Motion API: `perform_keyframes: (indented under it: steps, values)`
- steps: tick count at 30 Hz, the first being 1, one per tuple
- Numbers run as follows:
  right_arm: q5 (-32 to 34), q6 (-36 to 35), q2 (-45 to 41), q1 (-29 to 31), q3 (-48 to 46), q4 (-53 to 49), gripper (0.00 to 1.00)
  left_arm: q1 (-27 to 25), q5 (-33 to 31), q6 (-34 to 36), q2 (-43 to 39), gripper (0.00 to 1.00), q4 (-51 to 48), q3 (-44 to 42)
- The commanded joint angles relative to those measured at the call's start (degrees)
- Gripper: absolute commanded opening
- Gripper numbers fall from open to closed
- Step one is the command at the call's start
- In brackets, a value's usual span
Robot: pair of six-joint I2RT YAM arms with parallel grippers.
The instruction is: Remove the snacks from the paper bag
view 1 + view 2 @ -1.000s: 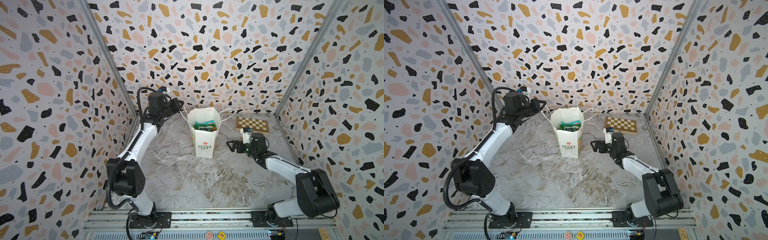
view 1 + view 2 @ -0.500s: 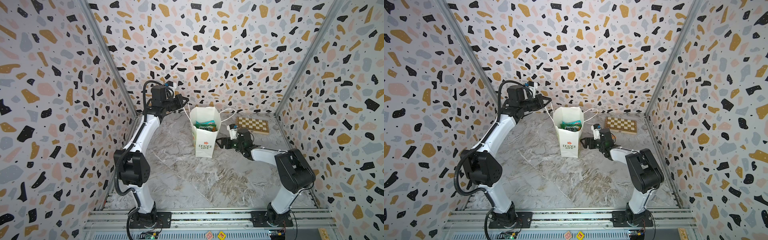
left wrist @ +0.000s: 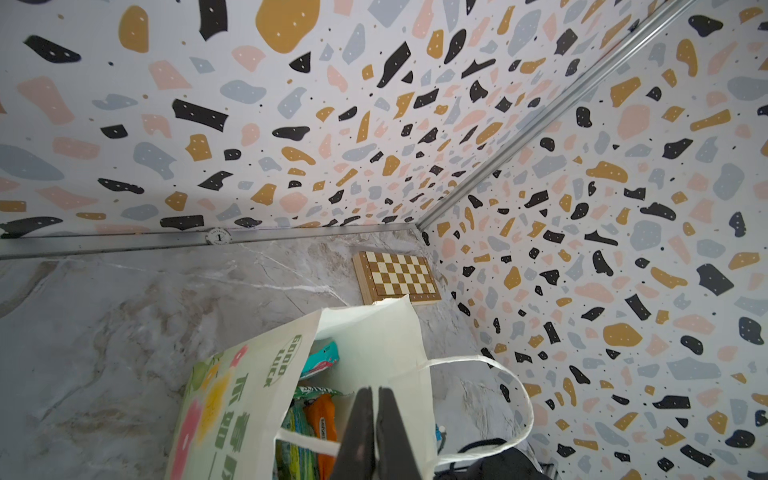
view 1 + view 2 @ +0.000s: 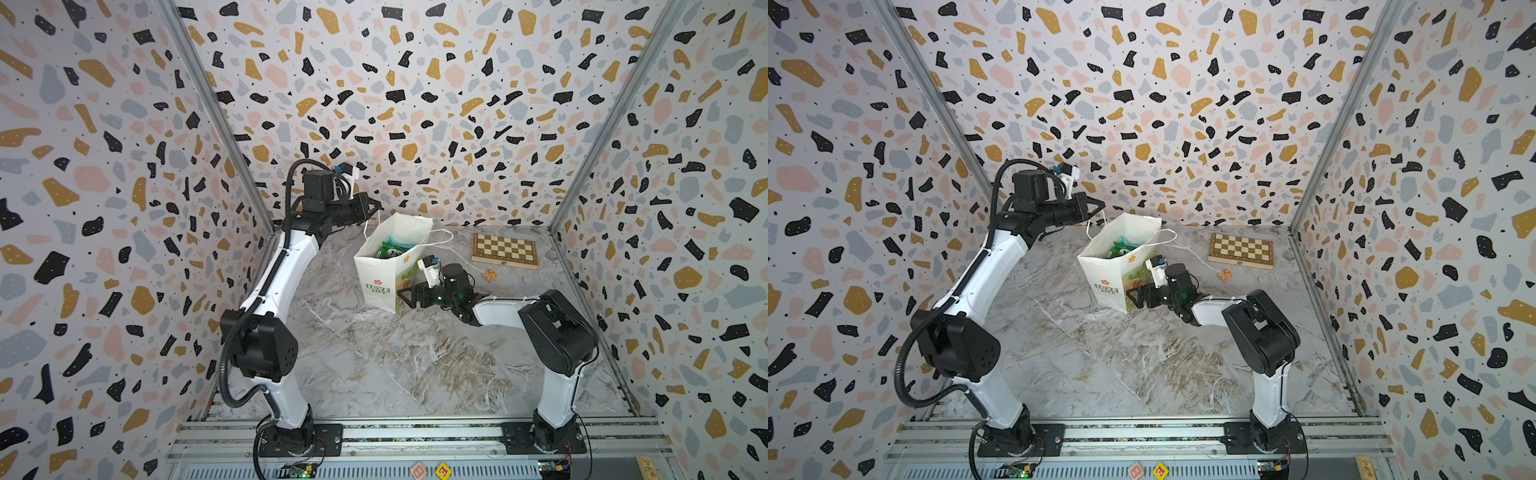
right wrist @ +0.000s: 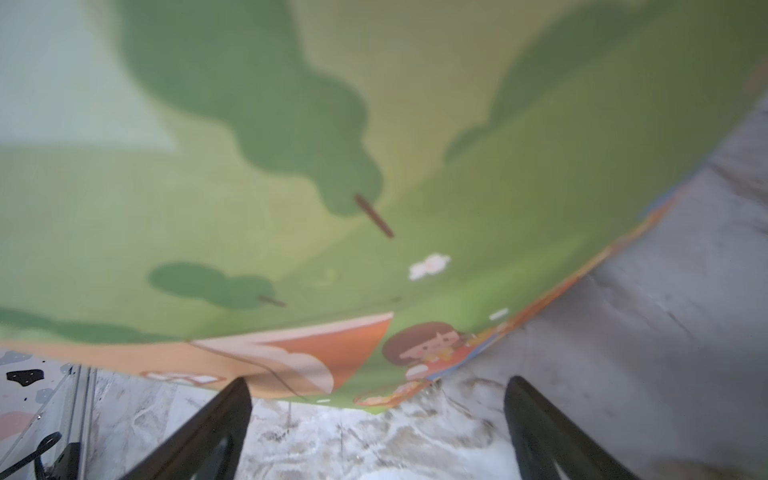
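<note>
Bag (image 4: 384, 270) just ahead of right claw (image 4: 402, 297)

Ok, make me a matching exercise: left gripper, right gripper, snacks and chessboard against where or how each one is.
Things:
1. left gripper
2. right gripper
3. snacks
4. chessboard

Place or state:
A. lying flat in the far right corner
B. open, low beside the green side of the paper bag
C. inside the paper bag
D. shut on the bag's cord handle

Pairs: 1-D, 2-B, 3-C, 4-A
</note>
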Motion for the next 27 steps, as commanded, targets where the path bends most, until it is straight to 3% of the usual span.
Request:
perform_keyframes:
  steps: [1,14,21,27]
  values:
    - [-0.2,1.0,1.5,2.7,3.9,3.3,0.97,-1.2,2.0,2.8,-6.6,0.00,3.7,-1.2]
    - [-0.3,1.3,7.6,8.9,11.5,4.8,0.97,-3.4,-3.4,12.2,-12.7,0.00,-8.9,-2.4]
    - [3.4,-1.1,-0.4,9.0,0.4,4.1,0.99,-9.1,-13.3,17.3,-15.6,0.00,-11.7,-7.8]
    - [8.7,-2.7,-12.4,6.8,-13.1,1.8,0.99,-12.9,-17.9,14.7,-19.7,0.00,-4.4,-16.2]
